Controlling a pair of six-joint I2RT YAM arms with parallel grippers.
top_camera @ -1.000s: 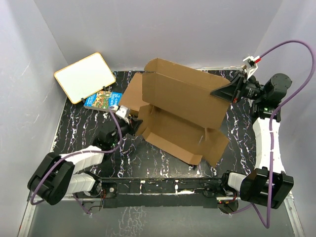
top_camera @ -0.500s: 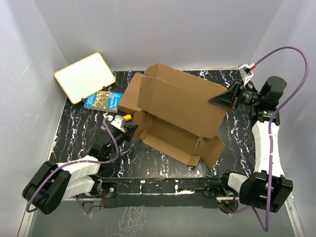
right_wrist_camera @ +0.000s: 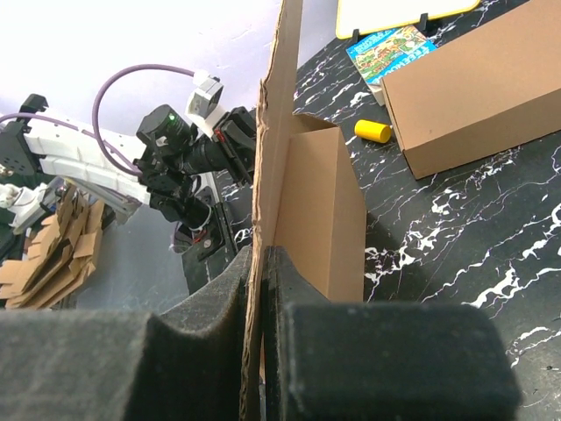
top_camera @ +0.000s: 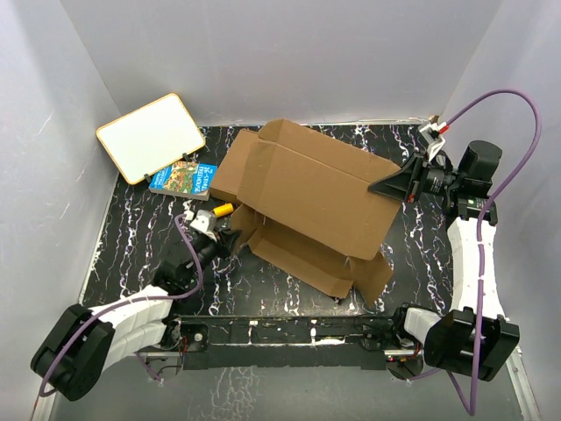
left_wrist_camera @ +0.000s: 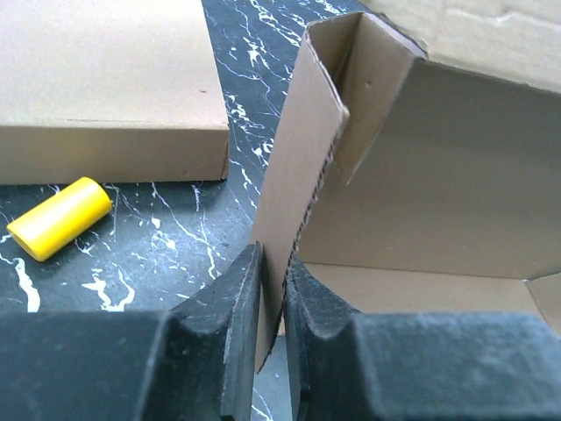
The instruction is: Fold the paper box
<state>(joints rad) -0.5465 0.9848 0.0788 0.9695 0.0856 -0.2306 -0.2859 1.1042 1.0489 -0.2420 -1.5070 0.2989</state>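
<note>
- The left gripper [left_wrist_camera: 273, 267] has its jaws pinched on an upright side wall of the plain brown die-cut cardboard mailer box [top_camera: 316, 189].
- The right gripper [right_wrist_camera: 260, 259] is clamped on the raised lid panel's edge.
- The box lies half-folded mid-way across the black marbled table [top_camera: 263, 289].

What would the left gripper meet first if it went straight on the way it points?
The paper box: its upright flap stands between the jaws of the left gripper, which would probably slide further onto it.

A black desk [top_camera: 263, 285] veined with white fills the lower centre; plain pale grey walls [top_camera: 307, 53] close it in at left, top and right, evenly lit.
</note>
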